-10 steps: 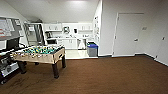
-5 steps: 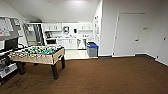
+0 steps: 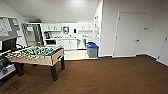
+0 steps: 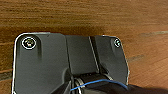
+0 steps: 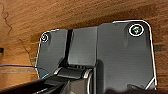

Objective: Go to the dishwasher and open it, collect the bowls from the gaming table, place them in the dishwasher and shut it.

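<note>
At the far end of the room is a kitchen with white cabinets (image 3: 66,43). A grey front among them (image 3: 81,44) looks like the dishwasher, but it is too small to be sure. I can't make out the bowls, but the gaming table, the foosball table, is in view. Both wrist views look down at brown wood-grain floor (image 4: 82,15) (image 5: 30,22) past the robot's own dark plate. Neither gripper holds anything that I can see.
A foosball table (image 3: 37,56) with a green field stands at the left on brown carpet (image 3: 110,75). A grey bin with a blue lid (image 3: 93,50) stands at the kitchen's entrance. A white door (image 3: 130,35) is in the right wall. Dark furniture lines the left edge (image 3: 7,62).
The head view has shifted only slightly, so the camera has barely moved. Nothing in the room has moved.
</note>
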